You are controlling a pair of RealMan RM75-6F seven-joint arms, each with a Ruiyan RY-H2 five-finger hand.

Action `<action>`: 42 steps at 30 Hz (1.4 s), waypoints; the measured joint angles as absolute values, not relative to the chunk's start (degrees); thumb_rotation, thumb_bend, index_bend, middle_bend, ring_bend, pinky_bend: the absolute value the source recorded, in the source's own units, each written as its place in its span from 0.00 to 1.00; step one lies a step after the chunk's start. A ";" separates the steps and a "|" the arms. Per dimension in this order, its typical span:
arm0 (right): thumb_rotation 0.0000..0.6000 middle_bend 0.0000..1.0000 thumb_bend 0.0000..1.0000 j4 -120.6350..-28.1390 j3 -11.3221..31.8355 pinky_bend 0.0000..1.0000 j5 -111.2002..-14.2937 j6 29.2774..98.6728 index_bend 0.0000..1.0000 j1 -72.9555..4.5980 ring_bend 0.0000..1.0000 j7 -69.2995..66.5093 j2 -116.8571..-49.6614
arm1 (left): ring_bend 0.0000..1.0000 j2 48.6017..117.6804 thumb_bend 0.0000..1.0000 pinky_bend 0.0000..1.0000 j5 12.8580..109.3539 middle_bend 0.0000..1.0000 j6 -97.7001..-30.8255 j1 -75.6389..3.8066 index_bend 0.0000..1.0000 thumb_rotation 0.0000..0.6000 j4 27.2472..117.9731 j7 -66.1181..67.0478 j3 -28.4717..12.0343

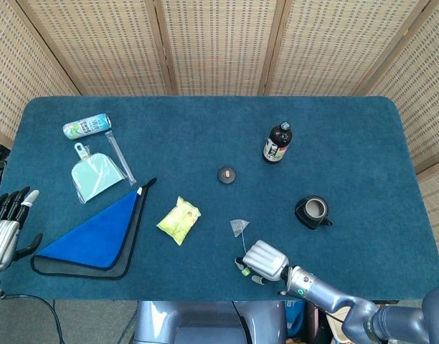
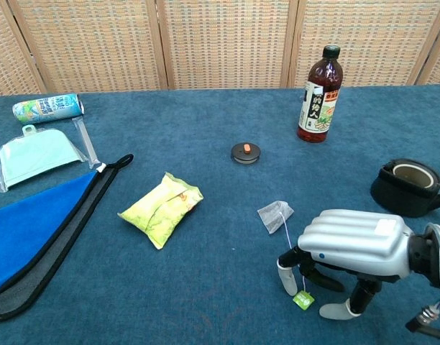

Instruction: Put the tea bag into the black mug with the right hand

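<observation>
Near the table's [image 2: 205, 316] front edge, the right robot hand [image 2: 349, 251], fingers apart and empty, arches over the tea bag's tag [image 2: 303, 300].

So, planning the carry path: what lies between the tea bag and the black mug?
Only bare blue cloth between tea bag and black mug, clearest in the chest view.

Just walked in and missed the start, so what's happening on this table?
The right hand is lowered over the green tag at the end of the tea bag string, fingertips around it; whether it is pinched yet is unclear. The bag itself lies on the blue table. The black mug waits beyond the hand. The left hand rests idle at the table edge.
</observation>
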State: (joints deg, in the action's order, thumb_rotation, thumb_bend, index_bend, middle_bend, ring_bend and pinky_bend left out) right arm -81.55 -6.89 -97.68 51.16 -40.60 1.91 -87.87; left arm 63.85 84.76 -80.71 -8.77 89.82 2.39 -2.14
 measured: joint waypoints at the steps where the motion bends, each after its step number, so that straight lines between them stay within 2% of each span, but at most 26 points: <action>1: 1.00 0.84 0.45 -81.46 -6.92 0.92 -97.67 51.20 0.48 -40.58 0.90 1.82 -87.95 | 0.00 63.82 0.38 0.00 84.74 0.00 -80.71 -8.76 0.00 1.00 89.82 2.40 -2.14; 42: 1.00 0.84 0.54 -79.92 -7.86 0.92 -97.45 52.31 0.52 -40.13 0.90 0.55 -89.00 | 0.00 63.82 0.38 0.00 84.81 0.00 -81.00 -8.58 0.00 1.00 89.74 2.17 -2.05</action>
